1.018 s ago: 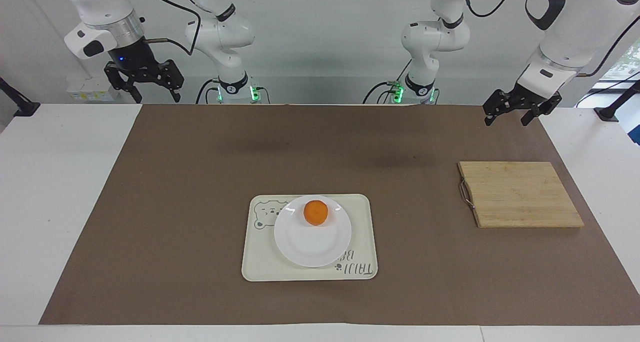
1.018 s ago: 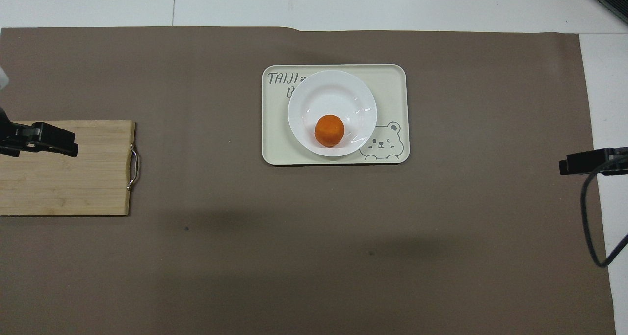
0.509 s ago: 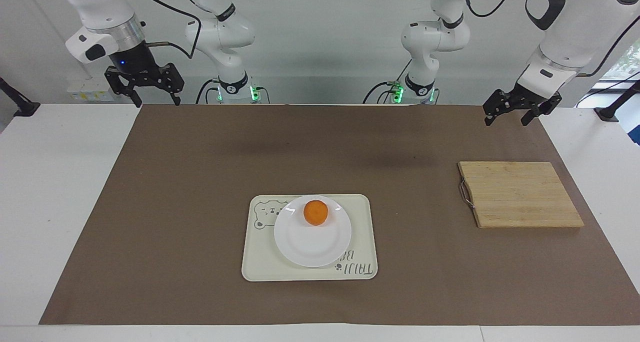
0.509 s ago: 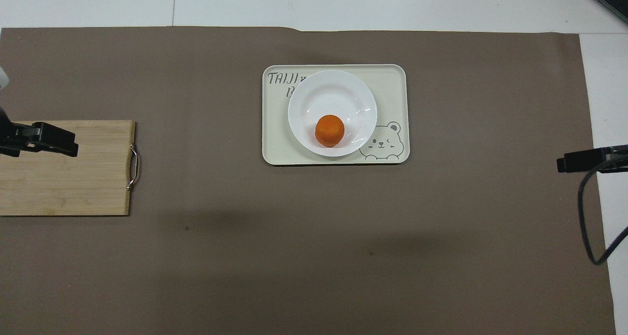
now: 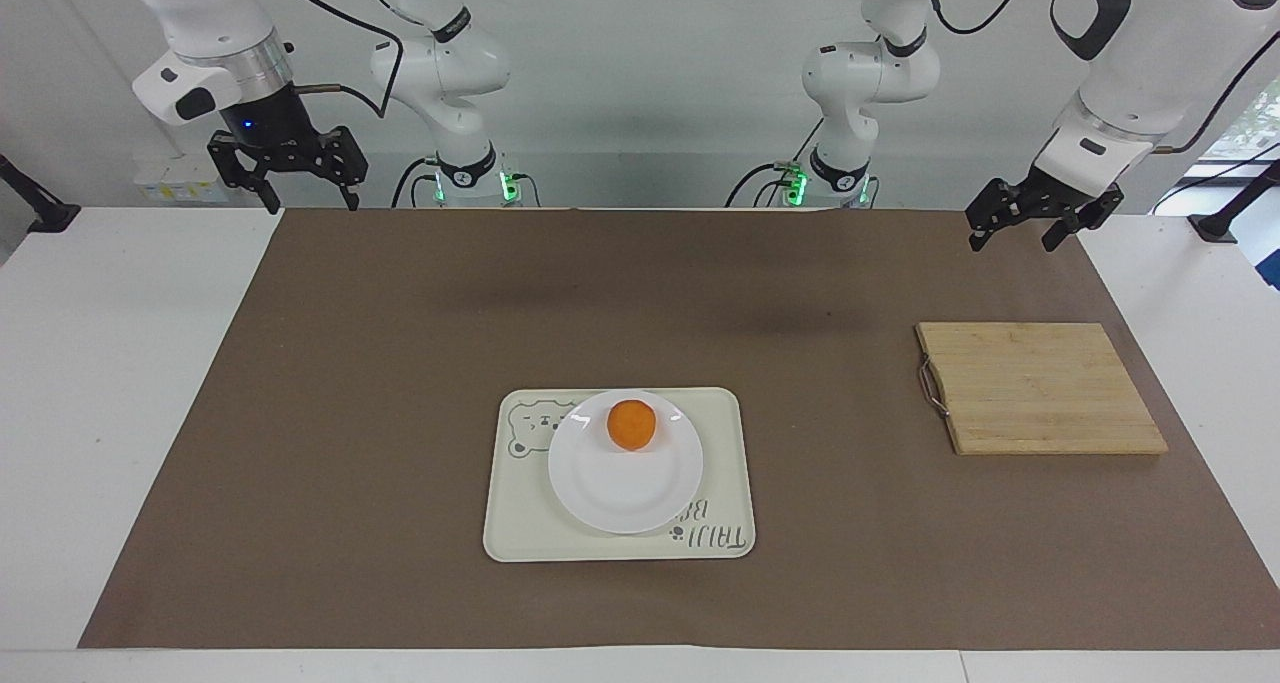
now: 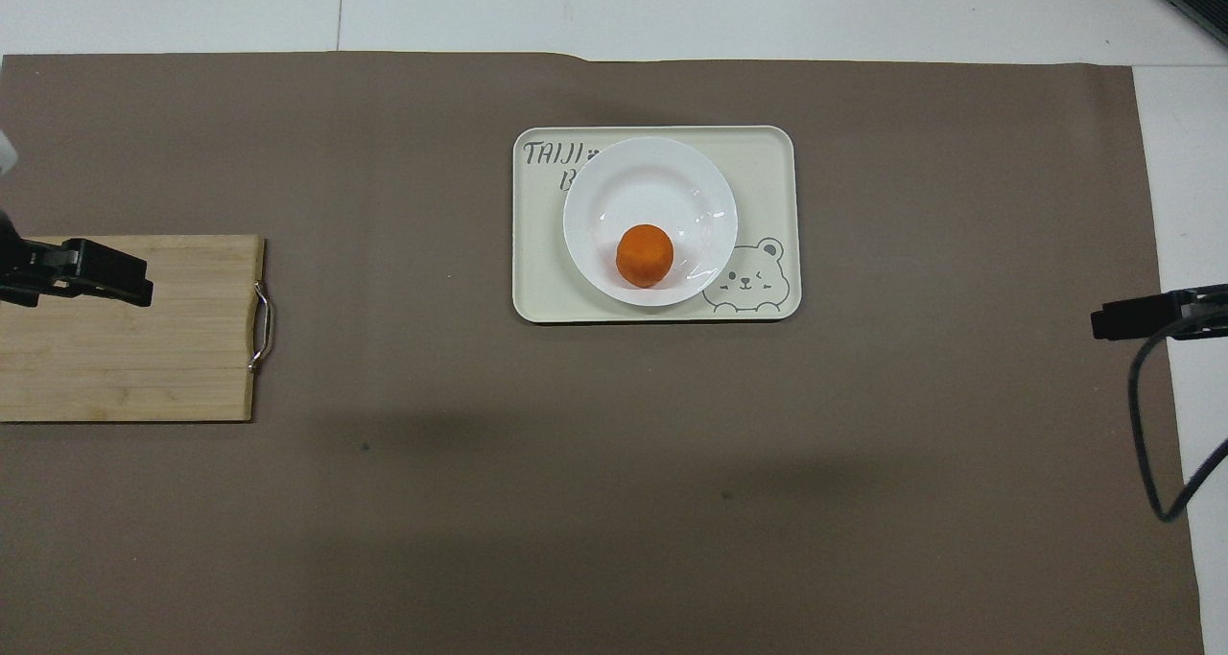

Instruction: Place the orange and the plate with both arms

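The orange (image 5: 631,424) (image 6: 644,254) lies in the white plate (image 5: 620,493) (image 6: 643,180), on the part of it nearer the robots. The plate stands on a cream bear tray (image 5: 520,528) (image 6: 767,166) in the middle of the table. My left gripper (image 5: 1010,241) (image 6: 110,279) is open and empty, raised at the left arm's end of the table, apart from the plate. My right gripper (image 5: 312,199) (image 6: 1118,321) is open and empty, raised at the right arm's end.
A wooden cutting board (image 5: 1040,388) (image 6: 173,348) with a metal handle lies at the left arm's end of the table. A brown mat (image 5: 400,363) covers most of the white table.
My right gripper has shifted slightly. The left gripper, orange, plate and tray have not moved.
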